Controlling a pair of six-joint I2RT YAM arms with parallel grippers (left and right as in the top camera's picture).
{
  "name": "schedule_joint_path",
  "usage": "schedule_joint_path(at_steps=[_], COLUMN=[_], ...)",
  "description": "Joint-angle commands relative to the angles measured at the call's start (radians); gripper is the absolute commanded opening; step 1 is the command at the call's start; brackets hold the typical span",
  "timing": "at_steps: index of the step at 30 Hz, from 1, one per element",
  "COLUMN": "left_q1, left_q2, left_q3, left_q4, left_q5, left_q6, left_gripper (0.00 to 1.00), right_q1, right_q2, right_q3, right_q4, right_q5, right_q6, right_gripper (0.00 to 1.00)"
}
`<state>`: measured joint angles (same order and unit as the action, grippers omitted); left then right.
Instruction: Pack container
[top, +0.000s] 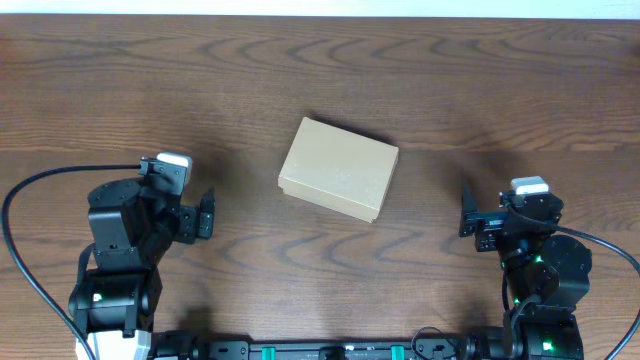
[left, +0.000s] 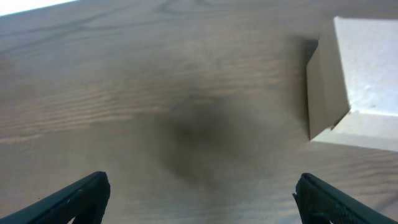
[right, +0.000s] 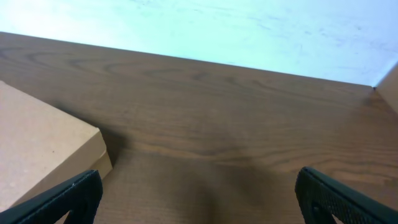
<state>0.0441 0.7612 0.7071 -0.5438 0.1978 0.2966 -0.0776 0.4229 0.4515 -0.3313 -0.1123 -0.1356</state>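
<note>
A small tan box, the container (top: 338, 169), sits near the middle of the brown wood table (top: 320, 60). It is turned a little, so its corners point at an angle. Its top is shut and flat. Nothing touches it.

The left end effector (top: 205, 213) is above the left side of the table, well apart from the container. Its two dark fingers (left: 81, 196) are spread wide. Only bare wood shows between them, so it is open and holds nothing. In the left wrist view, a corner of the container (left: 367, 74) shows at the top right, past the fingers.

The right end effector (top: 468, 210) is above the right side, also well apart from the container. Its fingers (right: 339, 199) are spread wide too, with only table between them. It is open and holds nothing. In the right wrist view, the container (right: 37, 143) shows at the left edge, just beside the left finger in the picture.

A black cable (top: 25, 195) loops out from the left arm.
</note>
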Motion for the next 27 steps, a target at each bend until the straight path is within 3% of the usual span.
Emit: schedule_joint_path(at_steps=[1, 16, 27], left_q1=[0.002, 0.002, 0.002], left_q2=[-0.004, -0.004, -0.004], left_q3=[0.007, 0.007, 0.007], left_q4=[-0.031, -0.144, -0.144], left_q5=[-0.025, -0.025, -0.025], left_q6=[0.018, 0.018, 0.018], left_gripper=[0.95, 0.95, 0.95], right_q1=[-0.007, -0.007, -0.007], right_q2=[-0.005, -0.005, -0.004], right_q3=[0.005, 0.005, 0.005], right_q4=[-0.001, -0.019, -0.184], right_q5=[0.003, 0.003, 0.029], right_q6=[0.008, 0.008, -0.008], right_gripper=[0.99, 0.99, 0.99])
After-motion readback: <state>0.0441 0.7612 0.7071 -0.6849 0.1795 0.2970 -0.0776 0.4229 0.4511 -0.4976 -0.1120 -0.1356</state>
